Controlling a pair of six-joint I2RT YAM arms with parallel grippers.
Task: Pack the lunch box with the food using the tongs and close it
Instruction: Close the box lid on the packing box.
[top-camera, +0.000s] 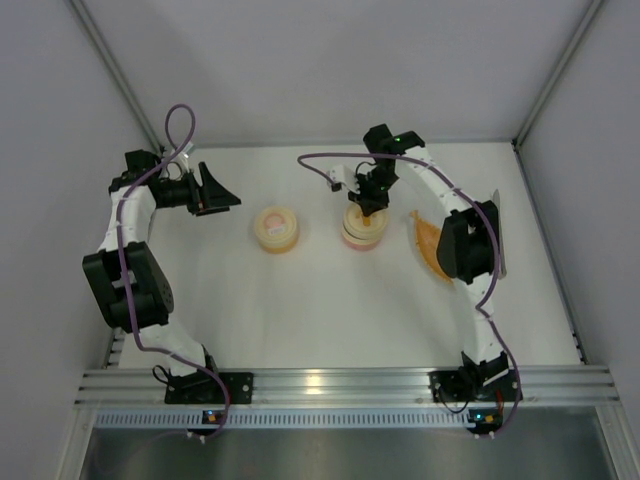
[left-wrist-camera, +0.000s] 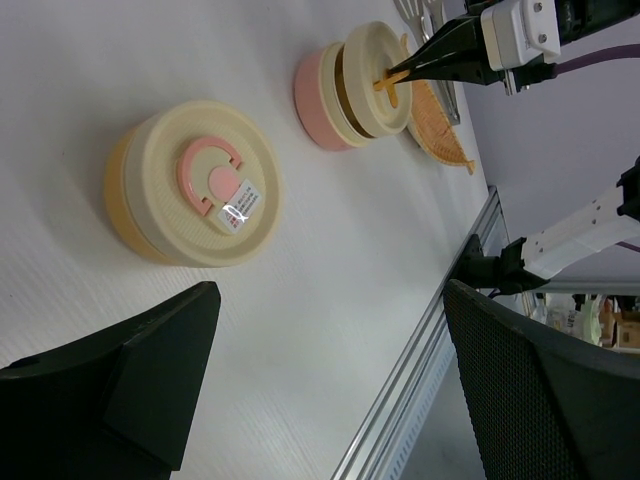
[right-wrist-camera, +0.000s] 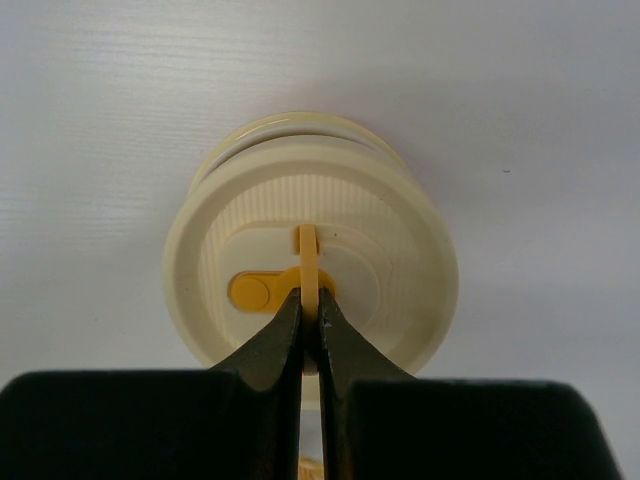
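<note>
The lunch box shows as two round containers. The pink one (top-camera: 362, 240) (left-wrist-camera: 312, 92) carries a cream lid (right-wrist-camera: 310, 200) (left-wrist-camera: 372, 60). My right gripper (right-wrist-camera: 310, 298) (top-camera: 365, 203) (left-wrist-camera: 400, 73) is shut on the lid's upright yellow handle (right-wrist-camera: 308, 250). A dark gap shows between this lid and the pink body. The yellow container (top-camera: 276, 228) (left-wrist-camera: 190, 185) has a cream lid with a pink handle, lying flat. My left gripper (left-wrist-camera: 330, 290) (top-camera: 226, 197) hangs open and empty to its left. The grey tongs (left-wrist-camera: 425, 15) (top-camera: 499, 235) lie beyond the orange tray. The food is out of view.
An orange boat-shaped tray (top-camera: 424, 243) (left-wrist-camera: 438, 125) lies just right of the pink container, partly under my right arm. The aluminium rail (top-camera: 340, 385) (left-wrist-camera: 430, 340) runs along the table's near edge. Walls close in the back and both sides.
</note>
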